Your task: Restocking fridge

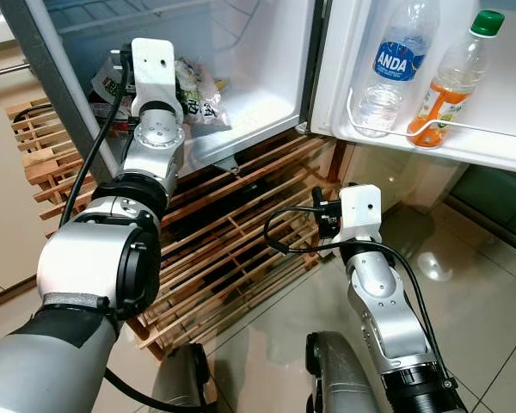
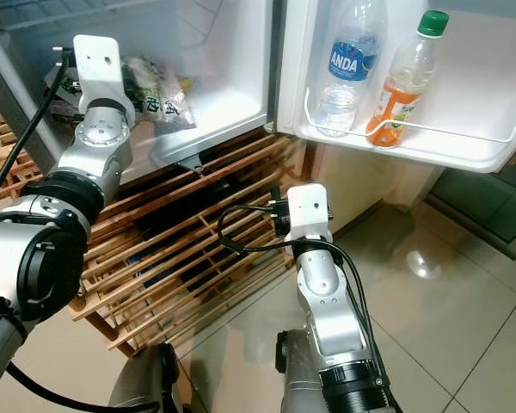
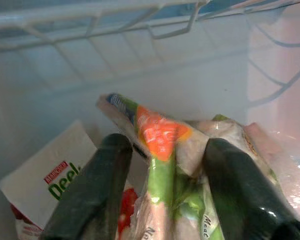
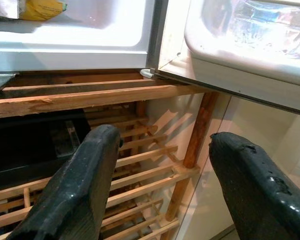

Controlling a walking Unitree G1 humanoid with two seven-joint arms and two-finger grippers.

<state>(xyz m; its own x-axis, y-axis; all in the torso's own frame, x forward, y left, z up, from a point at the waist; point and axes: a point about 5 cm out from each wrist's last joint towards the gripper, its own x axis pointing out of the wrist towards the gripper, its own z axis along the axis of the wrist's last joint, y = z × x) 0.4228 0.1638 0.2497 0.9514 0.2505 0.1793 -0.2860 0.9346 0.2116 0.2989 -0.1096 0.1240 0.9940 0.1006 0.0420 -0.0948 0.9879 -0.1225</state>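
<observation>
Left claw (image 3: 162, 200) reaching into the open fridge (image 1: 267, 77) at about 11 o'clock in the head views, fingers (image 3: 90, 190) spread on either side of a food packet (image 3: 165, 150) (green, orange and white wrapper) lying on the fridge floor. Whether the fingers actually press the packet cannot be told; the packet sits between them, close to both. Just beside the packet, toward the fridge's back corner, a white carton (image 3: 45, 185) with red and green lettering. Above both, a white wire shelf (image 3: 90, 20).

Right claw (image 4: 160, 185) just right of centre in the head views, well apart from the fridge interior, fingers (image 4: 80, 185) spread wide with nothing between them, pointing toward the wooden rack (image 1: 232, 232) under the fridge. A dark box-like thing (image 4: 35, 145) resting inside the rack (too shaded to identify).

At 1 to 2 o'clock, the open fridge door (image 1: 507, 95) with a wire-railed door shelf (image 1: 464, 142). Standing upright in it, side by side: a clear water bottle (image 1: 394, 69) with a blue label, and to its right a bottle (image 1: 451, 82) with a green cap and orange drink low inside. Shiny tiled floor (image 1: 482, 292) below at 4 o'clock.
</observation>
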